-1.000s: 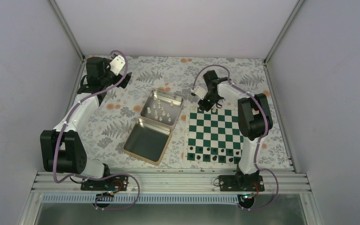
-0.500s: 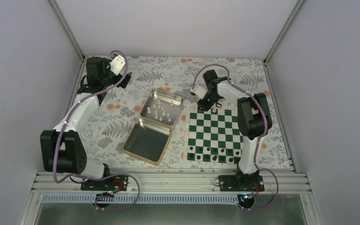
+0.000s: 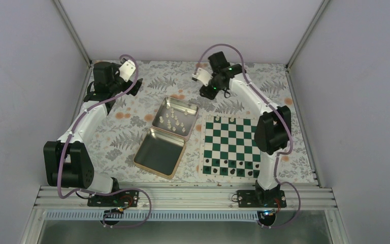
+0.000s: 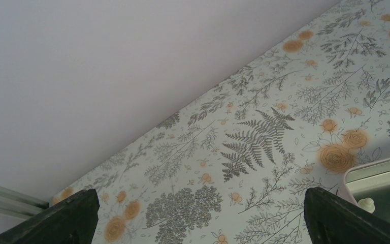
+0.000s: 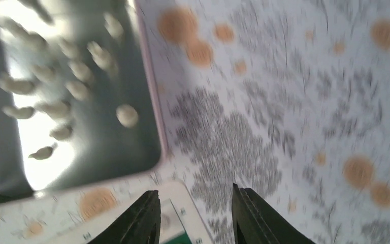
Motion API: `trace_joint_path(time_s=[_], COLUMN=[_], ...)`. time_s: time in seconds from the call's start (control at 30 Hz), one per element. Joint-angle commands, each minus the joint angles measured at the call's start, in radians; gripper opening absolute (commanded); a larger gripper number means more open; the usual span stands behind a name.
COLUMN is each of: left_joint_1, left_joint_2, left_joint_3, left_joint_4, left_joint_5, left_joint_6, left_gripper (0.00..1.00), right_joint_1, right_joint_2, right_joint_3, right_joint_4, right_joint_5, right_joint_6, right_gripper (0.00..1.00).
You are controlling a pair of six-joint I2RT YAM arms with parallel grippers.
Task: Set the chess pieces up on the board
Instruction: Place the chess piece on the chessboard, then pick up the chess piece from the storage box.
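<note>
**Right gripper empty by the tin, a white piece to fetch**

The right gripper (image 5: 194, 192) hangs with its jaws parted to a middling gap and nothing between them. It is raised above the tabletop (image 3: 127, 137), just past the far right corner of the tin (image 3: 160, 152). Most of the white chess pieces (image 3: 174, 119) stand crowded in the tin's far half, though the wrist view shows them only as blurs. The board (image 3: 232, 145) lies just right of the tin. Dark pieces (image 3: 228, 165) line its near rows, and there may be one or two white ones on its far edge, too small to be sure. The left gripper (image 4: 199, 192) is spread wide and empty, well off to the tin's far left.

I'd judge this a fetch step. The next move calls for coming down over a single piece at the cluster's edge and closing narrowly without toppling its neighbours.
</note>
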Motion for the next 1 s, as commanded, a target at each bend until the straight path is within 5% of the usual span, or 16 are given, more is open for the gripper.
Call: trace_joint_path(time_s=[0.0, 0.37, 0.97], left_joint_1=[-0.004, -0.004, -0.004], left_joint_2=[-0.005, -0.007, -0.011], left_joint_3=[0.008, 0.008, 0.003], left_joint_4=[0.004, 0.003, 0.007], left_joint_5=[0.008, 0.013, 0.013], left_joint_6=[-0.001, -0.001, -0.002], left_gripper=[1.0, 1.0, 1.0], right_joint_1=[0.105, 0.235, 0.258], right_joint_2=[0.079, 0.258, 0.283], right_joint_3=[0.12, 0.267, 0.176], right_joint_4=[-0.053, -0.082, 0.078], right_joint_5=[-0.029, -0.054, -0.035], right_joint_6=[-0.015, -0.017, -0.003], right_gripper=[0.38, 0.35, 0.37])
